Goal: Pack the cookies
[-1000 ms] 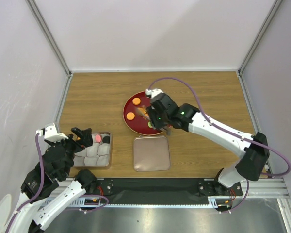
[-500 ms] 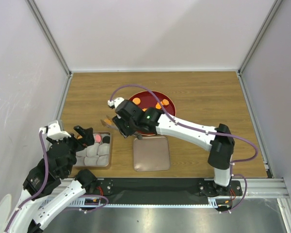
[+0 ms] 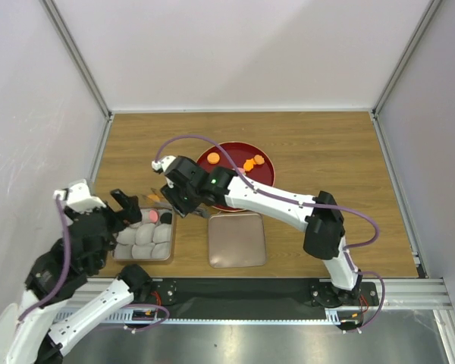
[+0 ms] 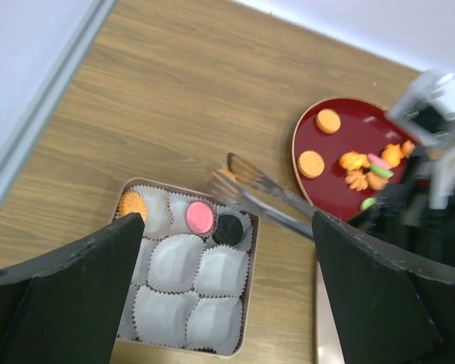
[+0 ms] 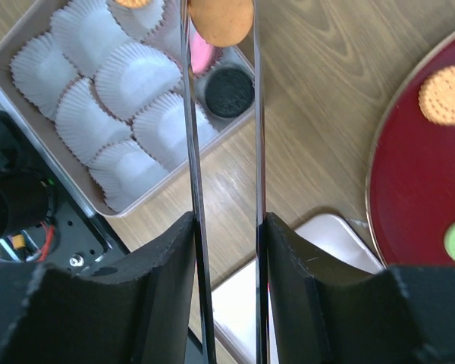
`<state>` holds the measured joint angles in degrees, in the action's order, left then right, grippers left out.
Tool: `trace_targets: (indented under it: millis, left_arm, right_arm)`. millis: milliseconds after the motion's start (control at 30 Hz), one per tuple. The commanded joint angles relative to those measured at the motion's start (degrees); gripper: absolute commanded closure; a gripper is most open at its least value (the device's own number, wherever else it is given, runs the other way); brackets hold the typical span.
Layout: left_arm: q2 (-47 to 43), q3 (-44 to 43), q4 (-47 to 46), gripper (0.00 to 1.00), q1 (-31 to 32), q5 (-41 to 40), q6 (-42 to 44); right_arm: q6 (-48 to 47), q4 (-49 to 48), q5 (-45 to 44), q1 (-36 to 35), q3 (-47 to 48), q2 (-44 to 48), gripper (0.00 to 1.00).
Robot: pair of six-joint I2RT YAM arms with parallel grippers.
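My right gripper (image 5: 227,250) is shut on metal tongs (image 5: 189,152), and the tong tips pinch an orange cookie (image 5: 221,19) above the far edge of the box (image 5: 30,45) of white paper cups. The box's far row holds an orange cookie (image 4: 132,205), a pink one (image 4: 200,218) and a black one (image 4: 228,228). More cookies (image 3: 250,163) lie on the red plate (image 3: 265,173). My left gripper (image 4: 227,288) hangs open above the box, holding nothing. In the top view the right gripper (image 3: 183,196) sits just right of the box (image 3: 144,236).
A rounded-square pinkish metal lid (image 3: 236,240) lies flat to the right of the box, in front of the plate. The right arm stretches across the plate's near side. White walls enclose the wooden table on three sides.
The right arm has swung left from the red plate to the box's far edge, carrying an orange cookie in the tongs. The left arm has shifted slightly.
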<state>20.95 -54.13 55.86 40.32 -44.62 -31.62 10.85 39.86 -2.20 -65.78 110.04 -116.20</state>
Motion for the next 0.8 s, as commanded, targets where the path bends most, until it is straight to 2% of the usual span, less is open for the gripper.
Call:
trace_targets:
  millis: [0, 67, 167, 300, 467, 633, 767]
  left_arm:
    - [3.30, -11.76, 5.92, 0.00, -0.24, -3.45, -1.60]
    - [7.86, -19.47, 12.30, 0.00, -0.15, -3.28, -3.00]
    - [13.67, -26.52, 21.79, 0.00, -0.24, -2.23, -8.52]
    - [17.19, -29.63, 28.16, 0.00, -0.24, 1.37, -14.96]
    - [17.81, -27.18, 28.26, 0.00, -1.55, 7.08, -18.21]
    - [15.88, -21.29, 28.34, 0.00, -2.26, 7.09, -20.41]
    - [13.07, -16.90, 28.34, 0.00, -3.22, 7.27, -21.11]
  right_arm:
    - [0.48, 3.89, 4.11, -0.58, 9.82, -2.61, 0.57]
    - [2.15, 6.45, 4.57, -0.75, 15.61, -3.94, 0.57]
    - [3.21, 8.92, 5.53, -1.37, 19.68, -5.17, 0.57]
    - [3.21, 10.41, 7.64, -1.81, 22.40, -5.96, 0.56]
    - [0.84, 11.29, 8.61, -3.13, 20.83, -5.53, 0.56]
    - [-0.48, 7.44, 9.05, -4.09, 16.10, -4.21, 0.56]
    - [-1.01, 6.38, 9.32, -4.88, 16.26, -5.09, 0.56]
